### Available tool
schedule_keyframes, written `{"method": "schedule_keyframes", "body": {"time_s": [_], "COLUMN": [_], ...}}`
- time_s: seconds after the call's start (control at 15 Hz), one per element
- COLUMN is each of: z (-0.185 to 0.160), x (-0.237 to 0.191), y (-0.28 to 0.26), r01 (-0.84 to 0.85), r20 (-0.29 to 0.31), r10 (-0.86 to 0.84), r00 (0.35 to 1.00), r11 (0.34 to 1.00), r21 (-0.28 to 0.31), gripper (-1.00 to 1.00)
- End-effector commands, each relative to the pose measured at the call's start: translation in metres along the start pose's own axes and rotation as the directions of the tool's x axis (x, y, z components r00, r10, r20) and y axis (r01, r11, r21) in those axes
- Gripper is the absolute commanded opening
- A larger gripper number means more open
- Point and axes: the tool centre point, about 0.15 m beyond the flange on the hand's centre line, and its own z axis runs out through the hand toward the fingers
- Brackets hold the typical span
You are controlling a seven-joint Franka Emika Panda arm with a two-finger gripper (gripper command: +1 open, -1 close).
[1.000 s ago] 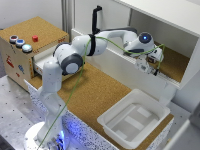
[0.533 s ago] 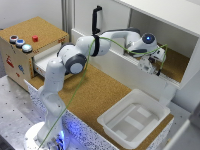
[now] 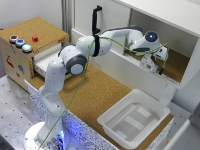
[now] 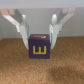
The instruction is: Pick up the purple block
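Observation:
In the wrist view the purple block, with a yellow letter on its face, sits between my two fingers. Both fingers press its upper sides, and its shadow lies on the cork floor below. My gripper is shut on the block. In the exterior view the gripper is inside the white shelf compartment at the exterior view's right, just above the cork floor of the shelf. The hand hides the block in that view.
The shelf's white front wall and roof enclose the gripper. A white tray lies on the cork table below. A wooden box with an open drawer and coloured buttons stands at the exterior view's left.
The hand has shifted slightly toward the exterior view's right inside the shelf. Otherwise nothing has visibly changed.

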Motion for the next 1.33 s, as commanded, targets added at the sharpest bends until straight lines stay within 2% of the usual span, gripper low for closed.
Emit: {"method": "schedule_keyframes", "body": {"time_s": [0.0, 0.13, 0.33, 0.47, 0.6, 0.67, 1.0, 1.07, 1.27], "z": [-0.050, -0.057, -0.078, -0.095, -0.111, -0.116, -0.135, -0.138, -0.131], "x": [-0.016, -0.030, -0.047, -0.055, -0.062, -0.066, -0.091, -0.100, -0.128], "y": [-0.014, -0.018, -0.032, -0.045, -0.063, -0.079, -0.157, -0.174, -0.234], "r01": [0.074, 0.111, 0.207, 0.244, 0.248, 0.241, 0.308, 0.337, 0.433], "r20": [0.018, 0.051, 0.070, 0.068, 0.046, 0.057, 0.116, 0.137, 0.216], "r10": [-0.075, -0.115, -0.219, -0.253, -0.252, -0.243, -0.309, -0.341, -0.465], "r00": [0.997, 0.992, 0.973, 0.965, 0.967, 0.968, 0.944, 0.930, 0.858], "r11": [0.997, 0.991, 0.968, 0.962, 0.966, 0.969, 0.951, 0.940, 0.883], "r21": [0.024, 0.075, 0.141, 0.123, 0.076, 0.046, 0.028, 0.048, 0.181], "gripper": [-1.00, -1.00, -1.00, -1.00, -1.00, -1.00, -1.00, -1.00, -1.00]}}
